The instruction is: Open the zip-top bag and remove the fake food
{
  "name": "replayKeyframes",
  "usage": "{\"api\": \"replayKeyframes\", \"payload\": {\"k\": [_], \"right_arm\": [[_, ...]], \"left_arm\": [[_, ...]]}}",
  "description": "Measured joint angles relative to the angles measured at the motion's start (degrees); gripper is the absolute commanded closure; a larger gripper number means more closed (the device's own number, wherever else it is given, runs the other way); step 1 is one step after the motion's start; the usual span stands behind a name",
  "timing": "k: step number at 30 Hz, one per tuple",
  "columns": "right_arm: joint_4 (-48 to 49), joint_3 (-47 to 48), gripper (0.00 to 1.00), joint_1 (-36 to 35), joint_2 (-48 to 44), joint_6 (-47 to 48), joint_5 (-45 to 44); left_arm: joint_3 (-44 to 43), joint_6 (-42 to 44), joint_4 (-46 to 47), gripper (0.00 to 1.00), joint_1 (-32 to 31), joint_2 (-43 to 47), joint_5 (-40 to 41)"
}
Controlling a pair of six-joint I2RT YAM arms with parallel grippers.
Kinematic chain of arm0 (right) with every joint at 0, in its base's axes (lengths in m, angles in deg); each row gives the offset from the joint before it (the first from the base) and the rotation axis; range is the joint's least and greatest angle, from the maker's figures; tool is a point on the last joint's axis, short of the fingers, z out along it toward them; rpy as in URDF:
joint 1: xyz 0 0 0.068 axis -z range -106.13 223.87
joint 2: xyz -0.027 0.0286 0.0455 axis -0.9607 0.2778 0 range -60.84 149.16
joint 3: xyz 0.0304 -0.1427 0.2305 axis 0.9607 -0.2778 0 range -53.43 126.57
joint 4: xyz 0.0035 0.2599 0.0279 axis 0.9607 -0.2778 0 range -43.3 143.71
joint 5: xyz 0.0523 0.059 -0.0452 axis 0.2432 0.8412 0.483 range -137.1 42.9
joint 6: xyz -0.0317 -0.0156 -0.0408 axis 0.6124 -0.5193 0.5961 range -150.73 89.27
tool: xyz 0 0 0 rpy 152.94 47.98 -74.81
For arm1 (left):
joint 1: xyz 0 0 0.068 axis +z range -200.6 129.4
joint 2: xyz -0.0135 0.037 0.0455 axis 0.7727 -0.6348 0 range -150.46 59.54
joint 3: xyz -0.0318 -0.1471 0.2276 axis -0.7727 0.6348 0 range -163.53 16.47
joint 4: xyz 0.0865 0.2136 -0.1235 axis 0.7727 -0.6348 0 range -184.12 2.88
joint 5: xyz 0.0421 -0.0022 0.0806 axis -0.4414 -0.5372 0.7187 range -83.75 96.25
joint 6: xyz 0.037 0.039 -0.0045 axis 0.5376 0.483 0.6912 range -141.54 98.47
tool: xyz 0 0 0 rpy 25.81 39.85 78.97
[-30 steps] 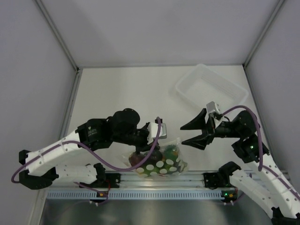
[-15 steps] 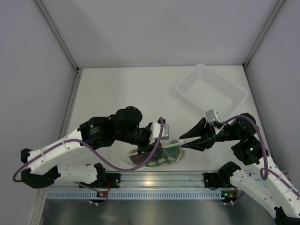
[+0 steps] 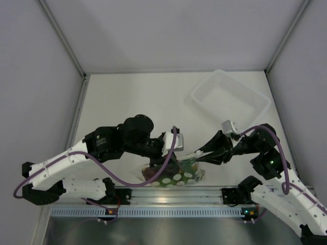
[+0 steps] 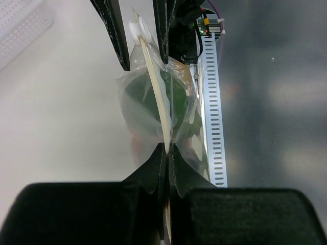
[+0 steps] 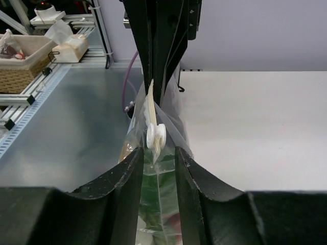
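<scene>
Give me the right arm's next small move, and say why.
Probably close the right gripper on the slider. Its fingers flank that white tab with gaps showing on both sides, while the left gripper pinches the zip strip of the bag at the far end, ready to brace a pull.

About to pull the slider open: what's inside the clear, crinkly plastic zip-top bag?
Through the clear plastic zip-top bag, fake food shows: green pieces and a dark maroon piece. Anything beneath them is covered.
</scene>
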Motion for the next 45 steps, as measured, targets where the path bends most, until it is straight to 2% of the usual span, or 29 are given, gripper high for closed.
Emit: {"api": "replayKeyframes", "payload": {"k": [3, 4, 9, 17, 19, 23, 26, 27, 31, 34, 35, 36, 39, 45], "right_arm": [[0.1, 0.0, 0.80, -0.1, 0.2, -0.1, -0.1], [0.1, 0.0, 0.88, -0.1, 0.2, -0.3, -0.2], [0.1, 0.0, 1.00, -0.2, 0.1, -0.6, -1.2], [-8.3, 3.8, 1.00, -0.4, 0.8, 4.6, -7.3], [-11.9, 6.1, 1.00, -0.4, 2.5, 6.9, -10.0], [-16.4, 10.4, 1.00, -0.4, 7.8, 10.3, -14.4], [-19.1, 13.0, 1.00, -0.4, 12.3, 12.2, -16.7], [-19.8, 13.4, 1.00, -0.4, 13.5, 12.6, -17.5], [-22.6, 13.9, 1.00, -0.4, 17.5, 13.6, -20.8], [-23.6, 13.9, 1.00, -0.4, 19.1, 13.5, -23.0], [-23.6, 13.9, 1.00, -0.4, 19.3, 13.4, -23.7], [-23.5, 13.9, 1.00, -0.4, 19.3, 13.1, -24.2], [-23.1, 13.9, 1.00, -0.5, 19.2, 12.4, -25.4], [-23.3, 13.9, 1.00, -0.7, 17.6, 11.8, -27.2]], "left_arm": [[0.0, 0.0, 0.0, 1.00, 0.0, 0.0, -0.2], [0.0, 0.0, 0.0, 1.00, 0.0, 0.0, -0.3], [0.0, 0.0, 0.0, 1.00, 0.0, -0.2, -0.3], [2.6, 0.7, 2.3, 1.00, 0.7, 0.3, 3.6], [3.8, 0.7, 3.6, 1.00, 2.7, 0.5, 4.0], [4.3, 0.2, 4.9, 0.99, 10.8, -0.5, 0.9], [4.1, -0.1, 4.8, 0.92, 16.2, -2.6, -2.0], [3.9, -0.3, 4.9, 0.85, 18.1, -3.9, -3.0], [3.9, -0.9, 6.0, 0.70, 21.1, -7.7, -4.8], [3.1, -1.0, 7.6, 0.56, 21.1, -9.6, -7.0], [2.4, -0.9, 8.1, 0.44, 21.1, -10.3, -7.6], [1.0, -0.5, 8.2, 0.39, 21.1, -11.2, -8.2], [-3.4, 0.3, 9.9, 0.35, 21.1, -13.9, -9.0], [-11.4, 2.7, 13.4, 0.41, 21.1, -19.6, -13.9]]}}
